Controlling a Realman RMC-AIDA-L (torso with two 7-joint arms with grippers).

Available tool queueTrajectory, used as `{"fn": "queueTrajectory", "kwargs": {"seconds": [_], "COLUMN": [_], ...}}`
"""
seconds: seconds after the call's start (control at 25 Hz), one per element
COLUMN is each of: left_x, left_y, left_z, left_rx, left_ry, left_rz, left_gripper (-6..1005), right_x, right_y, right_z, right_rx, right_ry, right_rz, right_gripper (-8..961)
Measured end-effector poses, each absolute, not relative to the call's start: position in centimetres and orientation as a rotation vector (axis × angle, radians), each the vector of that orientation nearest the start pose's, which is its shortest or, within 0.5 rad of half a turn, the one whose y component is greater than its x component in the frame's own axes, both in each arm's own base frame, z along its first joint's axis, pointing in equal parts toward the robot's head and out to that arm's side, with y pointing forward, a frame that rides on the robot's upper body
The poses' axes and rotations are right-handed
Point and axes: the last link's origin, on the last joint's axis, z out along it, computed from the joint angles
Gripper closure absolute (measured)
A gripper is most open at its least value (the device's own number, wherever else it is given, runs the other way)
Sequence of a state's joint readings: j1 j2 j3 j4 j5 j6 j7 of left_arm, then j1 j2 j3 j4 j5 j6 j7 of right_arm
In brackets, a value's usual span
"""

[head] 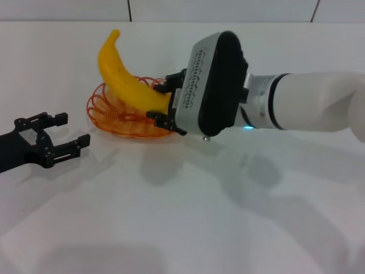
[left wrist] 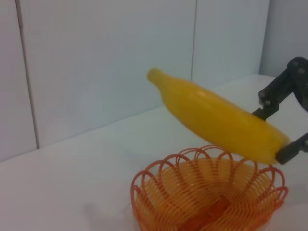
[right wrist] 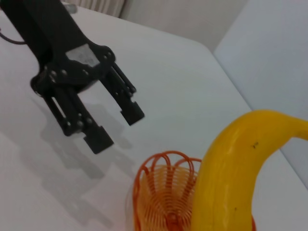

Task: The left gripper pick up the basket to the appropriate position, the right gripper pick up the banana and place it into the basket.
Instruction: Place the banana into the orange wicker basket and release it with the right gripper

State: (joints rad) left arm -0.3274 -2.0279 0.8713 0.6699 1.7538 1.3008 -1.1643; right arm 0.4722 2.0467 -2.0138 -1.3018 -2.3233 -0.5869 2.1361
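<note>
The yellow banana [head: 122, 77] is held tilted above the orange wire basket [head: 114, 117], its free tip pointing up and away. My right gripper [head: 162, 103] is shut on the banana's lower end, just over the basket's right rim. The basket stands on the white table. My left gripper [head: 73, 130] is open and empty, low over the table to the left of the basket and apart from it. The left wrist view shows the banana [left wrist: 216, 120] above the basket [left wrist: 207, 197]. The right wrist view shows the banana [right wrist: 231, 178], the basket [right wrist: 166, 192] and the left gripper [right wrist: 117, 127].
The white table [head: 188, 217] spreads in front of and to the right of the basket. A white panelled wall [head: 171, 10] runs along the back edge. The bulky white-grey housing of the right arm [head: 214, 85] hangs over the middle of the table.
</note>
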Motion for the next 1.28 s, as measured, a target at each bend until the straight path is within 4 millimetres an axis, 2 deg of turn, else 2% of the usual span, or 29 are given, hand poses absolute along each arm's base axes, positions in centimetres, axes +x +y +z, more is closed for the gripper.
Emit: {"fn": "queueTrajectory", "kwargs": {"seconds": [0.36,1.08,1.28], "left_x": [-32.7,-32.7,-32.7], "left_y": [31.3,31.3,31.3], "left_z": [1.9,1.9,1.9], "left_rx": [-2.47,-2.47,-2.469], "left_ry": [-0.533,-0.531,-0.533], "left_rz": [-0.494,-0.495,-0.494], "left_gripper": [229,228,228], "right_x": [12.8,12.5,12.4], "right_y": [34.6,34.4,34.4], "right_z": [-11.9,-12.2,-12.0], "right_rx": [-2.586,-2.591,-2.582], "right_ry": [-0.201,-0.228,-0.213], "right_rz": [-0.031,-0.031,-0.011], "right_gripper": [461,424,291]}}
